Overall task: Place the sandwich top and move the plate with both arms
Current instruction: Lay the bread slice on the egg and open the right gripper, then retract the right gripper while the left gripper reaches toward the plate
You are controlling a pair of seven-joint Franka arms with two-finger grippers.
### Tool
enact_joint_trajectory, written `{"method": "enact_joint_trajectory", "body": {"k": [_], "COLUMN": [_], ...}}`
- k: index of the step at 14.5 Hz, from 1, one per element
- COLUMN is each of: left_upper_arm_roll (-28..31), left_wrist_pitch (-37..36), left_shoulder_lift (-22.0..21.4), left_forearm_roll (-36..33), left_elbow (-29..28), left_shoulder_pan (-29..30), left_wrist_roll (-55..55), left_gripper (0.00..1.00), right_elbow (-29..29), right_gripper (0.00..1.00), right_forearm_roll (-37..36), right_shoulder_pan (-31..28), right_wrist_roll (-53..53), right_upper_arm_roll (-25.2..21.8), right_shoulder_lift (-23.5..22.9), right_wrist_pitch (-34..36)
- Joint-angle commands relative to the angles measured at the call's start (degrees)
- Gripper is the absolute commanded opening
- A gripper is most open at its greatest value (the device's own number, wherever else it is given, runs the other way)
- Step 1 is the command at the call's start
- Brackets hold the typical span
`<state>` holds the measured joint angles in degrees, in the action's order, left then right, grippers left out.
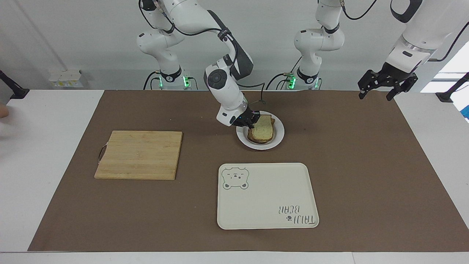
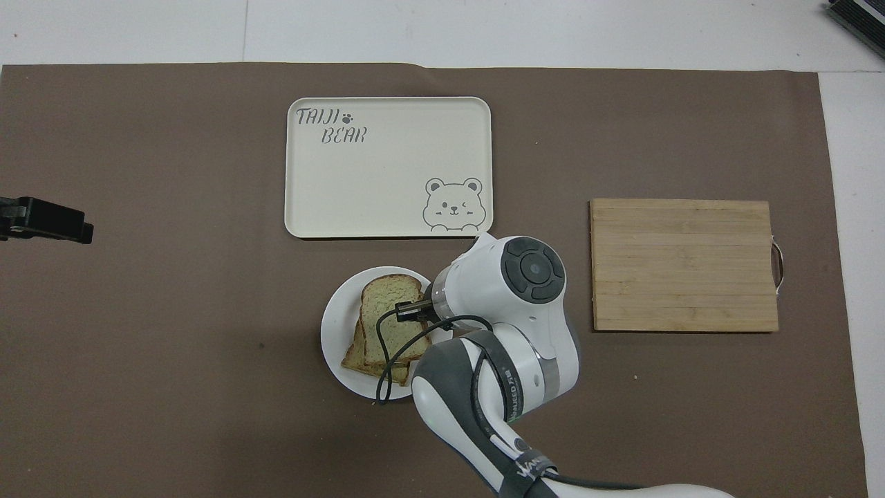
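a: the sandwich top (image 2: 384,311)?
b: pale, speckled, brown-crusted, on the toast on the plate (image 2: 335,332), right gripper (image 1: 252,123) clamped on it.
a: nearby?
b: tray (image 2: 387,166), cutting board (image 2: 684,264); left gripper (image 1: 383,88) spread apart, waiting.

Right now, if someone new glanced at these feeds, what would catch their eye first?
The right gripper holding the sandwich top over the lower slice on the plate, mid-table. Next, the bear tray, farther from the robots. The left gripper waits open above its end of the table.
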<state>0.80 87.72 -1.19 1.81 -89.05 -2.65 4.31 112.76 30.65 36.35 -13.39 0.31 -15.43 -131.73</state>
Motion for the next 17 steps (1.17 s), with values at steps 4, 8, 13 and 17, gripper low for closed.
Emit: {"method": "enact_joint_trajectory", "body": {"k": [4, 8, 13, 17], "left_upper_arm_roll": [-0.5, -0.5, -0.5, -0.5], "left_wrist_pitch": [-0.6, -0.4, 1.2, 6.4], "left_shoulder_lift": [0.4, 0.1, -1.9, -3.7], "left_forearm_roll": [-0.5, 0.8, 3.6, 6.9], "left_elbow": [1.0, 0.4, -5.2, -13.9], "left_shoulder_pan": [0.5, 0.8, 2.3, 2.1], "left_wrist_roll": [-0.7, -0.8, 0.2, 4.8], "left_gripper": [1.0, 1.0, 1.0, 1.0], "right_elbow": [1.1, 1.0, 0.0, -1.4], "right_gripper": [0.34, 1.0, 1.0, 1.0], "right_forearm_roll": [1.6, -4.2, -17.1, -26.7], "right_shoulder_pan": [0.6, -0.7, -7.5, -15.7], "right_wrist_roll": [-1.6, -0.3, -0.9, -0.4], "right_upper_arm_roll": [-0.1, -0.6, -1.4, -1.2], "right_shoulder_lift": [0.0, -0.4, 2.1, 6.6], "right_wrist_pitch": [-0.8, -0.8, -0.1, 3.6]}}
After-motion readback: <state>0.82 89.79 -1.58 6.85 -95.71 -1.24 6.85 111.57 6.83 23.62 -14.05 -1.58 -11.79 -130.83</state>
